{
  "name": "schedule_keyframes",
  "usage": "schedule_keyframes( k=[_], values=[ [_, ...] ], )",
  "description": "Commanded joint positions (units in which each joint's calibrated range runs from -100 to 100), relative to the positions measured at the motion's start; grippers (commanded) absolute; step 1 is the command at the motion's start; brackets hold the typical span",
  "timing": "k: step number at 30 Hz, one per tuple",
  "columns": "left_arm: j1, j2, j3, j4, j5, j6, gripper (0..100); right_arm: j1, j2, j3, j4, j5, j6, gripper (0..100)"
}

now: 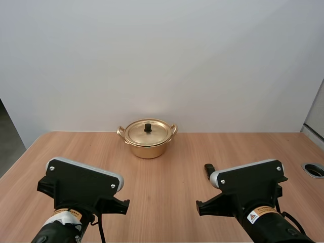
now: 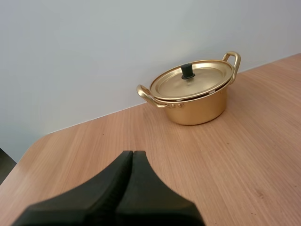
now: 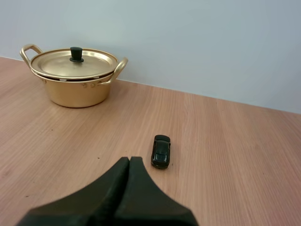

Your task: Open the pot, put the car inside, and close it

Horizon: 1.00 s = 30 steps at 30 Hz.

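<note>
A golden pot (image 1: 147, 144) with two handles stands at the back middle of the wooden table, its lid (image 1: 147, 131) on, topped by a black knob. From the left wrist view the pot (image 2: 197, 101) and its lid (image 2: 193, 79) lie well ahead of my left gripper (image 2: 133, 154), whose fingers lie together as one dark wedge, holding nothing. A small black toy car (image 3: 161, 150) rests on the table just ahead of my right gripper (image 3: 130, 160), which is shut on nothing. The car (image 1: 208, 168) peeks out beside the right arm's head, with the pot (image 3: 75, 82) farther off.
The wooden table (image 1: 167, 177) runs wide to both sides. A round cable hole (image 1: 315, 169) sits at its right edge. A plain white wall stands close behind the pot.
</note>
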Motion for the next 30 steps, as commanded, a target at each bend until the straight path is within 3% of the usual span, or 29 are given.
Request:
schedule_keyframes(
  k=[1,6,9,14,19,27,30],
  values=[
    [0.00,0.00,0.00,0.05,-0.11,-0.02,0,-0.04,0.00,0.00,-0.04,0.09,0.04,0],
    [0.01,0.00,0.00,0.45,-3.22,0.63,0,-0.04,0.00,0.00,-0.15,-1.78,0.04,0],
    [0.01,0.00,0.00,3.31,-13.93,3.14,0,-0.09,0.00,0.00,-4.52,-12.48,-2.87,0],
    [0.18,3.82,-3.69,3.19,-15.58,2.86,0,-0.18,3.25,-4.74,-5.24,-12.87,1.09,0],
    [0.28,19.81,-12.40,2.79,-13.45,-0.05,0,-2.02,16.55,-11.34,-5.24,-12.87,2.52,0],
    [0.28,47.26,-29.10,0.43,-0.18,-14.60,0,-4.61,38.86,-22.63,-6.02,-13.06,3.77,0],
    [0.28,53.77,-33.12,-0.33,-4.45,-14.60,0,-4.61,44.35,-27.45,-5.89,-10.28,3.90,0]
  ],
)
